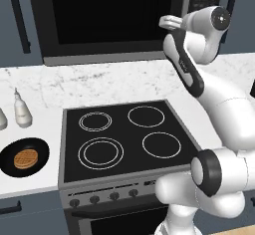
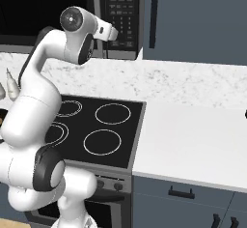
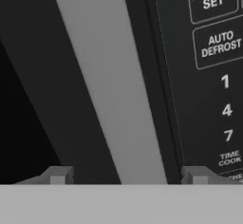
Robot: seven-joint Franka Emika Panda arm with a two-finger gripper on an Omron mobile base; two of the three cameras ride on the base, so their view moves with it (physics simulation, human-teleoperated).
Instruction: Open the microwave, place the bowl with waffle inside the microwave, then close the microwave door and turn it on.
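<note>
Gripper (image 3: 127, 175) raised to the microwave (image 1: 109, 17), upper right of the left base view, wrist bent so the hand faces the appliance front. Fingertips (image 3: 58, 174) spread wide apart at the bottom of the hand view, nothing between them: hand open and empty. Straddling the grey frame strip of the microwave door (image 3: 102, 85), which runs diagonally down the middle of that view, with the black window to the left and the keypad (image 3: 216, 76) to the right. Probably lined up this way to catch the door's free edge, next to the buttons, since that edge is where a pull would swing the panel out. Contact with the frame not clear from these views; very close at least.

Door shut flat against the body, so the first step looks not yet done. Keypad legible at upper right of the hand view: CUSTOM SET, AUTO DEFROST, digits 1, 4, 7, TIME COOK below. Left alone for now, sensibly, as the start press belongs last.

Bowl (image 1: 25, 157) resting on the white counter (image 1: 35, 181) at lower left of the left base view, just beside the stovetop (image 1: 127, 137), with the waffle (image 1: 26, 158) lying flat inside. Two white bottles (image 1: 21, 110) standing behind the bowl, near but apart. Well away from the hand, waiting until the cavity is open.
</note>
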